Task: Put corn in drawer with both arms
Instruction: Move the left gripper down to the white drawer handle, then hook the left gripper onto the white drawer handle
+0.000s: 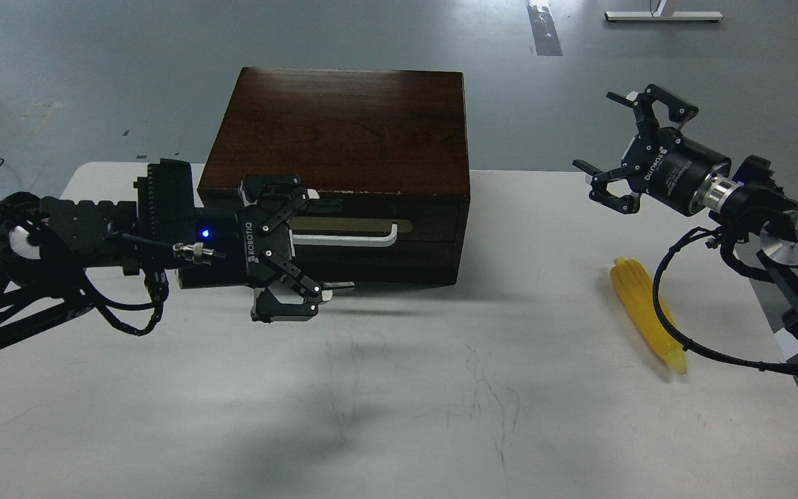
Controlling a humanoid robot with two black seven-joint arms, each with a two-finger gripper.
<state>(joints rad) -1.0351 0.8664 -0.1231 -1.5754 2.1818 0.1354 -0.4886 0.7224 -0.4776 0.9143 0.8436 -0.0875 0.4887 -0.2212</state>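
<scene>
The dark wooden box [343, 132] stands at the back middle of the white table [385, 388]. Its drawer [378, 229] is shut, with a brass plate and a white bar handle [350, 240]. My left gripper [316, 242] is open and empty, just in front of the drawer's left end, its fingers spread above and below the handle's left end without gripping it. The yellow corn [648, 315] lies on the table at the right, partly crossed by a black cable. My right gripper [610, 149] is open and empty, held in the air above and behind the corn.
The right arm's cable [690, 339] loops down over the corn's near end. The table's right edge runs close to the corn. Grey floor lies beyond the table's far edge.
</scene>
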